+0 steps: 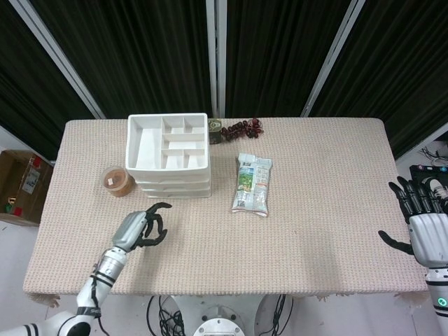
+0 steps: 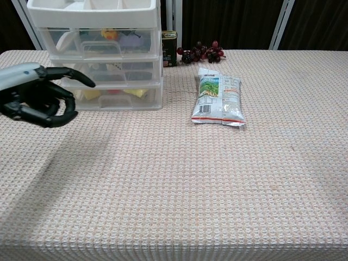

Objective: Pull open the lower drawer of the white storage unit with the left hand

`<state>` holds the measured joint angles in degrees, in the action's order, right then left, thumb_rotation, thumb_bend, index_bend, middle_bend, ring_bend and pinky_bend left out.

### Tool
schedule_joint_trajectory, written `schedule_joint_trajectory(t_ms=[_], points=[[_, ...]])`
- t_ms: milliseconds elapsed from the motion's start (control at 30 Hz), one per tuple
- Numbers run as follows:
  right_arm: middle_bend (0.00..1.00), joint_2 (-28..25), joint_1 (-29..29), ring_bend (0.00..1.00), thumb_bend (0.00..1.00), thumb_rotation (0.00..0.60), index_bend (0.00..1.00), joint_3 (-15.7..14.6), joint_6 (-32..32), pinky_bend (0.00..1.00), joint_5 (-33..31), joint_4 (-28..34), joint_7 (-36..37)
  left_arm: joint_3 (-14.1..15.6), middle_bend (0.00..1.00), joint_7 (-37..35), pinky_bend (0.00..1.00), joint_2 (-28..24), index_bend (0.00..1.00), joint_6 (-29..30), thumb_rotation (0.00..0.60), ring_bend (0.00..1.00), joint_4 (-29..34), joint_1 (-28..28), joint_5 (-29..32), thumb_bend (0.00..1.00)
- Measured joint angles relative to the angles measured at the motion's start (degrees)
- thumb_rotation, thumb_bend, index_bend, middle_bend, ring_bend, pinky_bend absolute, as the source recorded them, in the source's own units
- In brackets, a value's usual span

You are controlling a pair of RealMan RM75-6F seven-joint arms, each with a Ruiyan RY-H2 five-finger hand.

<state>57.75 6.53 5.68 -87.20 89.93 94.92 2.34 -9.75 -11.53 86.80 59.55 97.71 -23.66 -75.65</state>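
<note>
2 hands show, and only the left hand [image 1: 140,229] is near the work. Its fingers [image 2: 51,106] are loosely curled and apart, holding nothing; they hang over the desk [image 1: 315,231] in front of the white storage unit [image 1: 168,143] without touching it. In the chest view the hand sits low at the left, partly covering the unit's left side.

From those fingers the lower drawer [image 2: 117,97] lies ahead toward the back of the desk and a little to the right. It is the bottom tier of the stack, resting at desk level, shut flush with the tiers above it. Its long axis runs left to right across the desk, so its front faces the robot and the pull should come straight back toward the robot's body. Whether it has a handle like the one on the top tier I cannot tell from here. My reading is that the fingers must drop lower, go forward and hook the front edge near its middle before any pull begins.

The right hand [image 1: 425,234] hangs off the desk's right edge, fingers spread and empty, well apart from the unit. Beside the unit's left side stands a small round tub [image 1: 117,180]; a snack packet [image 1: 253,184] lies to the unit's right, apart from it.
</note>
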Motion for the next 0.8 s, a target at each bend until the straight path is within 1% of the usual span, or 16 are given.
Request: schedule_joint_trajectory(t_ms=[167, 300, 400, 500, 667, 800], points=[[0.03, 0.25, -0.05, 0.00, 0.06, 0.600, 0.00, -0.15, 0.06, 0.00, -0.10, 0.21, -0.21, -2.70, 0.76, -5.30, 1.00, 6.31, 0.18, -2.41, 0.600, 0.89, -3.48, -2.13, 6.21, 0.44], [0.03, 0.39, 0.03, 0.00, 0.06, 0.600, 0.00, -0.18, 0.22, 0.00, -0.26, 0.28, -0.47, -4.47, 0.78, -7.53, 1.00, 10.27, 0.17, -3.00, 0.600, 0.89, -6.01, -2.76, 11.11, 0.44], [0.03, 0.40, 0.10, 0.00, 0.06, 0.600, 0.00, -0.14, 0.28, 0.00, -0.36, 0.41, -0.70, -5.79, 0.78, -9.06, 1.00, 12.90, 0.16, -2.89, 0.600, 0.89, -8.34, -2.93, 13.57, 0.44], [0.03, 0.39, 0.12, 0.00, 0.06, 0.600, 0.00, -0.14, 0.33, 0.00, -0.52, 0.45, -0.79, -6.76, 0.78, -10.49, 1.00, 14.50, 0.16, -1.57, 0.600, 0.89, -9.43, -2.65, 14.44, 0.44], [0.03, 0.64, 0.11, 0.00, 0.06, 0.600, 0.00, -0.23, 0.60, 0.00, -0.90, 0.36, -0.84, -7.63, 0.79, -13.36, 1.00, 16.72, 0.16, 1.55, 0.600, 0.90, -10.15, -1.55, 14.06, 0.45], [0.03, 0.69, 0.02, 0.00, 0.06, 0.600, 0.00, -0.31, 0.66, 0.00, -1.12, 0.27, -0.82, -8.05, 0.79, -16.94, 1.00, 17.75, 0.16, 1.10, 0.600, 0.90, -11.00, -1.30, 13.32, 0.45]])
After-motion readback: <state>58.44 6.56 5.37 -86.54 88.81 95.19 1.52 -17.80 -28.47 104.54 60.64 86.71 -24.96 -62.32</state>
